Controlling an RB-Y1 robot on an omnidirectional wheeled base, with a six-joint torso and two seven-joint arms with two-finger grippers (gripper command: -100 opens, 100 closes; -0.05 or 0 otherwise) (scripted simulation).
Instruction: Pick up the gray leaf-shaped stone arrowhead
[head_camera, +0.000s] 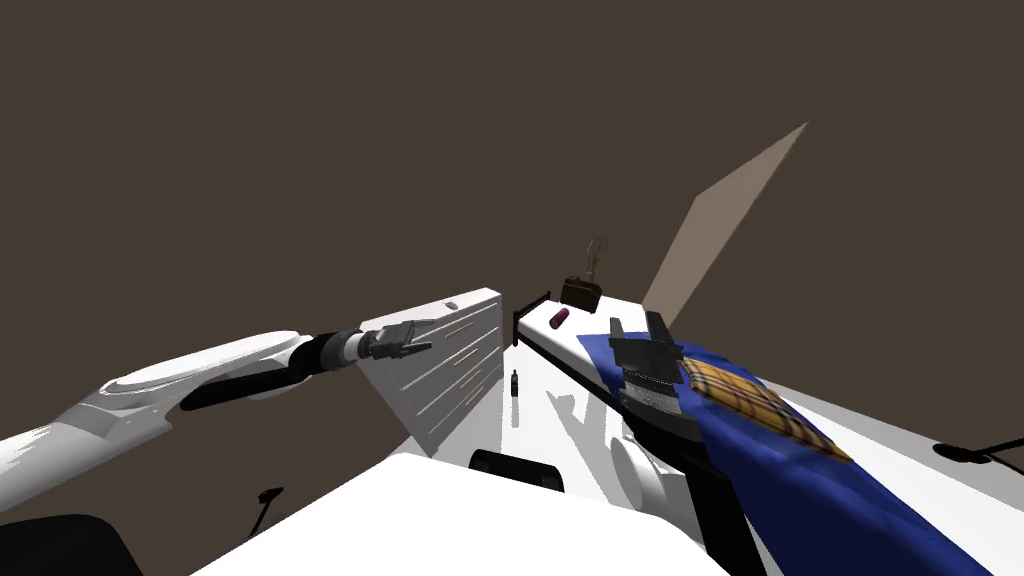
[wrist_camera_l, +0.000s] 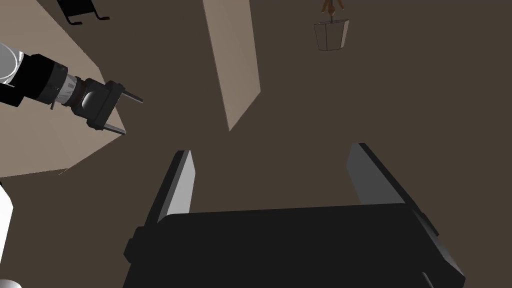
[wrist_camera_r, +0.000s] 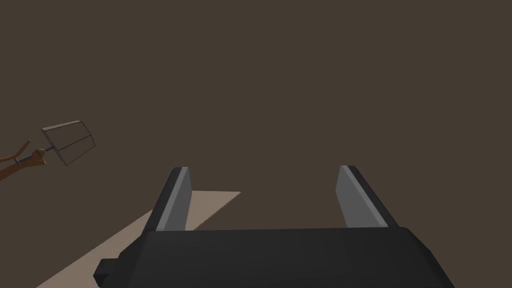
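Lying on top of the white drawer chest (head_camera: 450, 370), whose drawers are all shut, the small grey arrowhead (head_camera: 452, 305) sits just beyond the tips of the left fingers (wrist_camera_l: 182, 175), apart from them. A dark bottle (head_camera: 515, 383) stands just beside the chest, between it and the blue blanket (head_camera: 820, 480). A wire-shaded lamp (head_camera: 597, 255) stands farther off. Both the left fingers and the right fingers (wrist_camera_r: 352, 195), which are over the blanket, are spread wide and hold nothing.

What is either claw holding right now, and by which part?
Nothing. The left claw and the right claw are both open, with nothing between their fingers.
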